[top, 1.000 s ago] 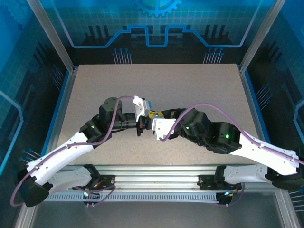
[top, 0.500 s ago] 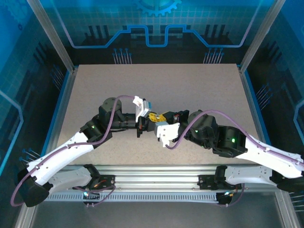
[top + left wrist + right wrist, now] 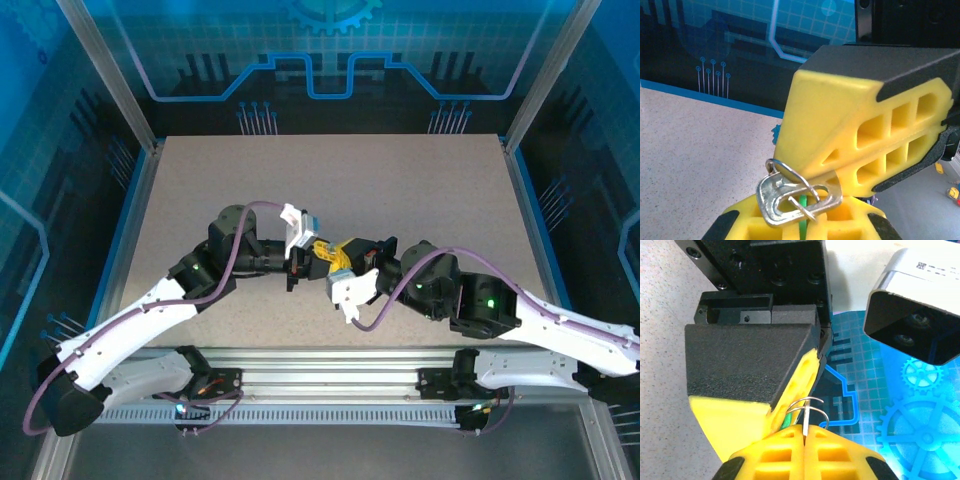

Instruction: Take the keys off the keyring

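The right gripper's [image 3: 805,436] fingertips are pressed together on the flat silvery end of the key, and the thin wire of the keyring [image 3: 810,411] loops up at 12 o'clock from them. The left gripper [image 3: 801,220] is clamped on the key [image 3: 772,197], with its green part between the yellow pads. The ring passes through the key's silvery slotted end. Seen from above, both grippers meet tip to tip just toward 6 o'clock of the table's [image 3: 400,180] middle.

Glossy metal keyring [image 3: 790,169]; seemingly matt plastic fingers [image 3: 840,115]
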Controlling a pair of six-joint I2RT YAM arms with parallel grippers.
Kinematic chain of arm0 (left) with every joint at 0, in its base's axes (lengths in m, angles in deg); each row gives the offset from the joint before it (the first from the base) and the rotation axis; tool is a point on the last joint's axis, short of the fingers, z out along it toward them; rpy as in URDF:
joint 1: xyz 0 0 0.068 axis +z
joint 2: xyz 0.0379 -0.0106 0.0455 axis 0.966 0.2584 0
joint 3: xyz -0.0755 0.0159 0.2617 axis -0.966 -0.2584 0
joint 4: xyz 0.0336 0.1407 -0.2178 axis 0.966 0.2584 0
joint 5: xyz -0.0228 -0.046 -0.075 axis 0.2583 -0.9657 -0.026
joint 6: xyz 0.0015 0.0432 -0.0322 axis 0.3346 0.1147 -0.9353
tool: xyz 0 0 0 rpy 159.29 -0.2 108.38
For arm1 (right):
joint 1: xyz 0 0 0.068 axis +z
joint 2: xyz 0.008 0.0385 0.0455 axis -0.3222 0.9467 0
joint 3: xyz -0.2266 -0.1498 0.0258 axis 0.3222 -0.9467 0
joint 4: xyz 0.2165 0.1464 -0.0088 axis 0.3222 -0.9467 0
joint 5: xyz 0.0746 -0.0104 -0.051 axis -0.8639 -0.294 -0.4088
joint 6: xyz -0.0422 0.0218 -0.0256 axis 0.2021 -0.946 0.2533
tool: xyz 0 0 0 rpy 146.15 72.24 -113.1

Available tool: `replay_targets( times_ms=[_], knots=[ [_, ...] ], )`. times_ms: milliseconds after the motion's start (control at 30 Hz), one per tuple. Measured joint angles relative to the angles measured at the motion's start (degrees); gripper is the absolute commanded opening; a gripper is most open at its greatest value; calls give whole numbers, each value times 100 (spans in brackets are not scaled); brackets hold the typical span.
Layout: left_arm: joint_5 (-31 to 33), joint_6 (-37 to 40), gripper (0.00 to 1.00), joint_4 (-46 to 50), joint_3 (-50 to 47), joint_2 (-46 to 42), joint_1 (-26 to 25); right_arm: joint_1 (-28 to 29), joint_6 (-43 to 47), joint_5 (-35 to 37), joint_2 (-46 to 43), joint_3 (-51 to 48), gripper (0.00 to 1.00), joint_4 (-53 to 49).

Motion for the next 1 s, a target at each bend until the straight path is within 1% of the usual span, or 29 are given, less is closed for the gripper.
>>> replay_targets(
  times_ms=[133, 300, 433, 533, 567, 667, 733, 1000],
  knots=[
    [-7, -2, 0, -24, -11, 0, 33, -9, 11, -13, -15, 0, 0, 74],
    [2, -15, 0, -103, -11, 0, 52, -188, -186, -286, -22, 15, 0, 125],
    [9, -74, 14, -129, -11, 0, 68, -293, -361, -450, -7, 55, 0, 125],
    [44, -144, 19, -216, -11, 0, 70, -367, -476, -570, 13, 120, 0, 120],
    [48, -155, 23, -254, -11, 0, 74, -389, -511, -621, 13, 138, 0, 118],
    [66, -153, 30, -337, -15, 0, 109, -424, -601, -730, 0, 168, 0, 122],
    [111, -164, 37, -358, -22, 0, 111, -448, -662, -802, -17, 168, 0, 120],
    [197, -149, 48, -385, -26, 0, 149, -555, -857, -1021, -37, 184, 0, 116]
  ],
)
